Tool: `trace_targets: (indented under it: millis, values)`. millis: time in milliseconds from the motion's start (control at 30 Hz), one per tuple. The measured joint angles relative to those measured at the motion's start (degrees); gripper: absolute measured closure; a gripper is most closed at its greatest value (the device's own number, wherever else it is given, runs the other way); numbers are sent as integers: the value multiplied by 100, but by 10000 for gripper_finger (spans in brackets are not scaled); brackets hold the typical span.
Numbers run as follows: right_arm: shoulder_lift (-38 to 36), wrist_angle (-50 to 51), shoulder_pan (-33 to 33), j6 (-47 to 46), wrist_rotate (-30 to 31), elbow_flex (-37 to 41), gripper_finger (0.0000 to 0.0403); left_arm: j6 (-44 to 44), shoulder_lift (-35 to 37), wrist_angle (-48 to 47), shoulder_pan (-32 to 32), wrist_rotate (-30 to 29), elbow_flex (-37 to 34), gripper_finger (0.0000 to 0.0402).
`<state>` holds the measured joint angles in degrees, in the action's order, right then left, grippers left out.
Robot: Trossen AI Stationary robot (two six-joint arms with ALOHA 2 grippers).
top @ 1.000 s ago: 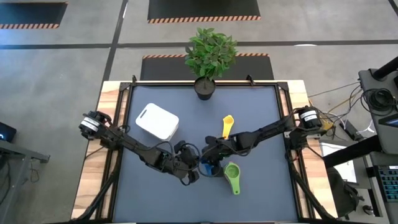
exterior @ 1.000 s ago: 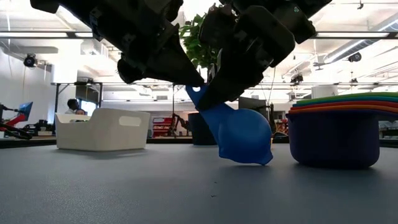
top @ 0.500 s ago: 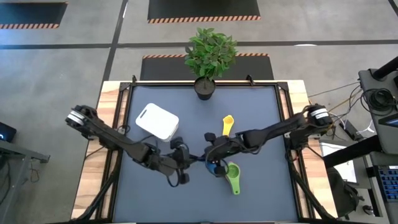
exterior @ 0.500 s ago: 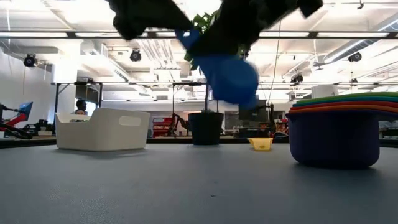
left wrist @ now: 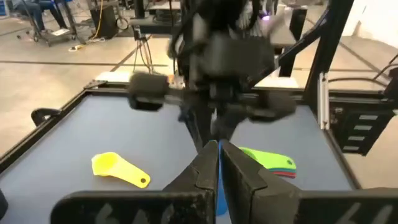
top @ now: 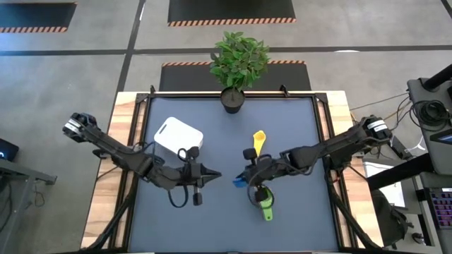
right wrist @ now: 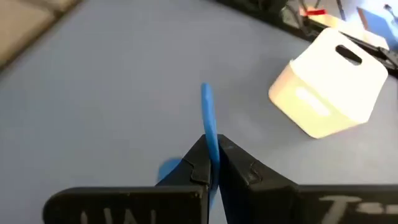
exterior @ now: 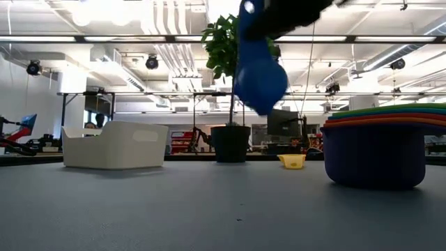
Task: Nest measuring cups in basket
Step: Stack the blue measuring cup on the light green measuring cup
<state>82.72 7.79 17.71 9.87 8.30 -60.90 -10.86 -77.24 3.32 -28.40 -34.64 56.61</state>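
Observation:
My right gripper [top: 239,182] is shut on the blue measuring cup [exterior: 259,77] above the table's middle. My left gripper [top: 214,175] is shut and bare, level, just left of the cup and pointing at it. Several nested cups [exterior: 376,150], purple lowest and green on top [top: 263,197], stand on the table right of the blue cup. The yellow cup [top: 258,143] lies alone farther back. The white basket [top: 178,137] stands at the left, with nothing showing in it from the right wrist view [right wrist: 333,84]. My right gripper pinches the blue cup's flat handle [right wrist: 206,109] between its two fingers, coming from the table's right. The handle's free end sticks out past the fingertips. The bowl [exterior: 259,80] hangs below the fingers, lifted clear of the table.
A potted plant in a black pot [top: 232,100] stands at the far edge's middle. The mat's black frame [top: 141,106] borders the table. Bare mat lies in front of my left gripper toward the near edge.
The blue cup, whose bowl rested on the table a second ago, has been lifted clear. My left gripper has come away from the cup's handle and drawn back toward the table's left. My right gripper has risen with the cup.

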Motion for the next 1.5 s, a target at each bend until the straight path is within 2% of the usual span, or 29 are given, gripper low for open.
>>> trace_targets:
  millis: [167,433,667,800,933,1400,1500]
  values:
    - [-102,-39,480,579,645,132,395,5,41,-4,-40,-71,-1,401]
    - [-786,-107,1244,628,1872,586,395,-12,-80,103,-57,-245,-3,401]
    - [-1075,-322,2481,938,3892,1067,395,-12,-141,171,-56,-510,-3,401]
    - [-976,-620,3052,908,4772,1282,394,-11,-141,201,-53,-649,-3,401]
    - [-759,-687,3341,649,5428,1426,394,-11,-141,275,-49,-707,-3,401]
    - [397,-832,3629,136,6368,1338,394,-11,-143,345,-49,-705,-3,401]
    - [495,-853,3662,20,6384,1279,394,-4,-143,342,-49,-705,-3,401]
